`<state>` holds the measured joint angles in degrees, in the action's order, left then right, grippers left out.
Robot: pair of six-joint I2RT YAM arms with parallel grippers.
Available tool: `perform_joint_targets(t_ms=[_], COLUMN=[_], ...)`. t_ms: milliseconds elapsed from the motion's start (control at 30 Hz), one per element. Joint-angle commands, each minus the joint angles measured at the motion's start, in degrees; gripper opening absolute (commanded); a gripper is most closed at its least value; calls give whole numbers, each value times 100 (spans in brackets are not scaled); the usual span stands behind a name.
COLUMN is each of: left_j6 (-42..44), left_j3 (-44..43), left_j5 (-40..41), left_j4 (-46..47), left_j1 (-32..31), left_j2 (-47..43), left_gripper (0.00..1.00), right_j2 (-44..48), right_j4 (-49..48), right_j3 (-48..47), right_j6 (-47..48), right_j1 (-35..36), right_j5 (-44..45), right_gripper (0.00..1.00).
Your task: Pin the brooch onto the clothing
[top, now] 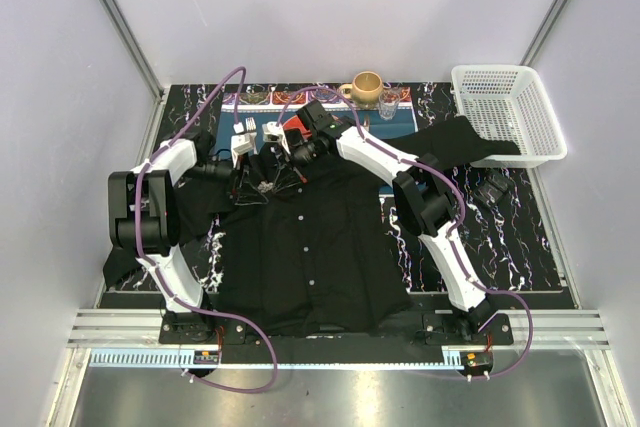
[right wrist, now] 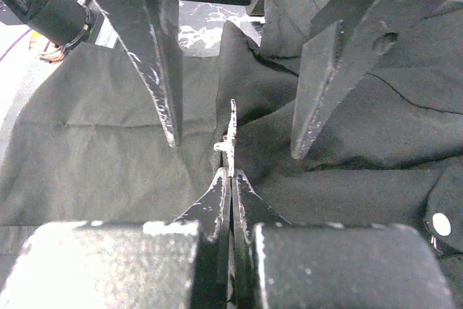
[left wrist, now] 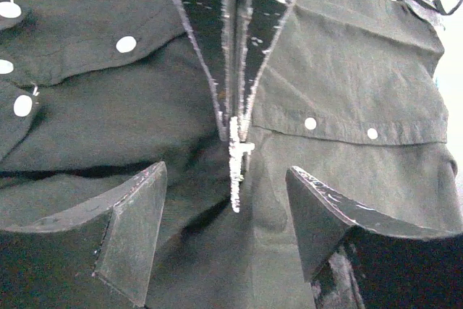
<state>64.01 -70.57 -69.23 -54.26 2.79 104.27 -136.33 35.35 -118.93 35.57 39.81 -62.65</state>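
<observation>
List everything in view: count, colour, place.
brooch: one, silvery, held upright over the shirt
shirt: one, black with white buttons, spread on the table
basket: one, white, far right corner
mug: one, tan, far edge
glass: one, clear, beside the mug
table: one, black marbled
left gripper: one, black, open, a finger on either side of the brooch
right gripper: one, black, shut on the brooch

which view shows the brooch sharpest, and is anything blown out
Left wrist: brooch crisp against the shirt, right edge blown out white. Right wrist: brooch sharp too, top-left corner washed out. Top: black shirt blends into the dark table, brooch too small to pick out.
</observation>
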Motion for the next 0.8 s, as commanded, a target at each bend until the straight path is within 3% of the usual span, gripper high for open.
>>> perform_joint_targets(t_ms=[0,300,500,767], left_j6=[1412,1791,860,674], left_j3=[-230,-142,297,351], left_j5=[-284,-354,-3,832], left_j4=[-814,-780,395,644], left_j1=[46,169,214,284], left_j2=[-144,-319,-741,-1128], left_gripper=[70,69,69,68], right_j2=[458,643,985,1495], right_j4=[-90,-388,-1328,-2962], right_j3=[28,397,1073,2197], right_j6=[195,538,547,889], right_j1=[97,88,97,193], right_j5=[-177,25,262,1008], right_gripper=[0,0,0,0])
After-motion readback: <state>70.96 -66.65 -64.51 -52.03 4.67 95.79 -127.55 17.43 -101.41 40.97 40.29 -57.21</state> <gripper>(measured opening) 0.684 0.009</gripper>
